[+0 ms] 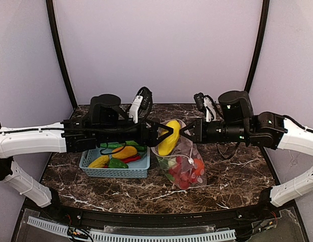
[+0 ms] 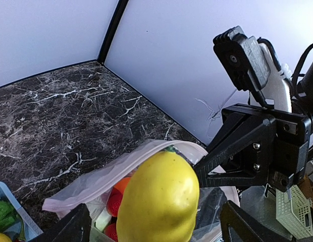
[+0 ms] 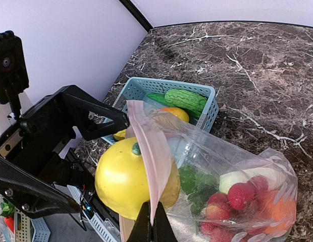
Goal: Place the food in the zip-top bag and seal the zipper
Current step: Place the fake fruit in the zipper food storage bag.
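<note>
The dotted zip-top bag (image 1: 191, 157) lies right of the basket, mouth lifted toward the left. It holds red strawberries (image 3: 238, 194), leafy greens (image 3: 196, 182) and a white radish (image 3: 247, 176). My right gripper (image 1: 183, 132) (image 3: 152, 223) is shut on the bag's pinkish zipper strip (image 3: 150, 151) and holds the mouth up. A big yellow pepper (image 1: 168, 139) (image 2: 159, 196) (image 3: 118, 176) sits partly in the mouth. My left gripper (image 1: 166, 135) (image 2: 155, 216) is open, its fingers apart on either side of the pepper with a gap on each side.
The light blue lattice basket (image 1: 116, 173) (image 3: 209, 108) stands left of the bag. It holds a cucumber (image 3: 184, 99), a yellow corn (image 1: 98, 162), an orange pepper (image 1: 125, 151) and a red chili (image 1: 131, 159). Dark marble table, walls close behind.
</note>
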`<action>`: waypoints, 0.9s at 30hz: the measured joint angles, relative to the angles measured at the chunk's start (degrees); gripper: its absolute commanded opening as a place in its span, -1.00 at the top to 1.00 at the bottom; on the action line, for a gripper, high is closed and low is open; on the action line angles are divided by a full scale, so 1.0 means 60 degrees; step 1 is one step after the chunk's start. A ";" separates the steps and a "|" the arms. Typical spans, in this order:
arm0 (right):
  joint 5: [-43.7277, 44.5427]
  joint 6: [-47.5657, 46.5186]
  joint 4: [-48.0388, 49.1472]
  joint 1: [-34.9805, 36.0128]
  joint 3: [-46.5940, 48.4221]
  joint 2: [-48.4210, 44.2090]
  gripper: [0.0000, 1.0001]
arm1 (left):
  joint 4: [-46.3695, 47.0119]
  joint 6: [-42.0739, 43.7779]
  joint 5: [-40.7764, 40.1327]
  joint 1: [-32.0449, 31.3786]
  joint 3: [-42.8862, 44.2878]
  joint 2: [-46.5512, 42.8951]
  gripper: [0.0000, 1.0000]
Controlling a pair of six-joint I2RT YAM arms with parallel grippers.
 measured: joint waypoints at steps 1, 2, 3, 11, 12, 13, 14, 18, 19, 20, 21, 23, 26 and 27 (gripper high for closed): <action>0.0004 0.0000 0.0000 0.0000 0.0000 -0.0007 1.00 | -0.0117 -0.0146 -0.0058 0.0000 0.0000 -0.0127 -0.78; 0.0004 0.0000 -0.0004 0.0000 0.0000 -0.0018 1.00 | -0.0255 -0.0255 -0.0138 0.0000 0.0000 -0.0277 -0.78; 0.0011 0.0000 -0.0007 0.0000 0.0000 -0.0029 1.00 | -0.0364 -0.0448 -0.0255 0.0000 -0.0015 -0.0426 -0.78; 0.0033 0.0000 -0.0026 0.0000 0.0000 -0.0062 1.00 | -0.0627 -0.1679 -0.0914 0.0000 -0.0754 -0.1435 -0.52; 0.0033 0.0000 -0.0018 0.0000 -0.0004 -0.0062 1.00 | -0.0707 -0.1843 -0.0940 0.0000 -0.0841 -0.1446 -0.51; 0.0033 0.0000 -0.0018 0.0000 0.0000 -0.0062 1.00 | -0.0754 -0.1967 -0.0954 0.0000 -0.0911 -0.1446 -0.50; 0.0033 0.0004 -0.0022 0.0000 -0.0004 -0.0062 1.00 | -0.0776 -0.2069 -0.0954 0.0000 -0.1002 -0.1443 -0.50; 0.0036 0.0004 -0.0026 0.0000 -0.0004 -0.0084 1.00 | -0.0940 -0.2495 -0.0900 0.0000 -0.1341 -0.1395 -0.47; 0.0040 0.0004 -0.0029 0.0000 -0.0004 -0.0098 1.00 | -0.0973 -0.2583 -0.0874 0.0000 -0.1381 -0.1359 -0.42; 0.0047 0.0004 -0.0040 0.0000 -0.0004 -0.0117 1.00 | -0.0976 -0.2667 -0.0845 0.0000 -0.1410 -0.1315 -0.32; 0.0066 0.0004 -0.0051 0.0000 -0.0004 -0.0131 1.00 | -0.1002 -0.2721 -0.0827 0.0000 -0.1417 -0.1275 -0.26; 0.0073 0.0004 -0.0066 0.0000 -0.0007 -0.0149 1.00 | -0.1002 -0.2889 -0.0692 0.0000 -0.1421 -0.1166 -0.06; 0.0084 0.0004 -0.0069 0.0000 -0.0004 -0.0160 1.00 | -0.0940 -0.3038 -0.0419 0.0000 -0.1421 -0.1009 0.31; 0.0091 0.0004 -0.0069 0.0000 -0.0007 -0.0160 1.00 | -0.0892 -0.3082 -0.0346 0.0000 -0.1421 -0.0973 0.48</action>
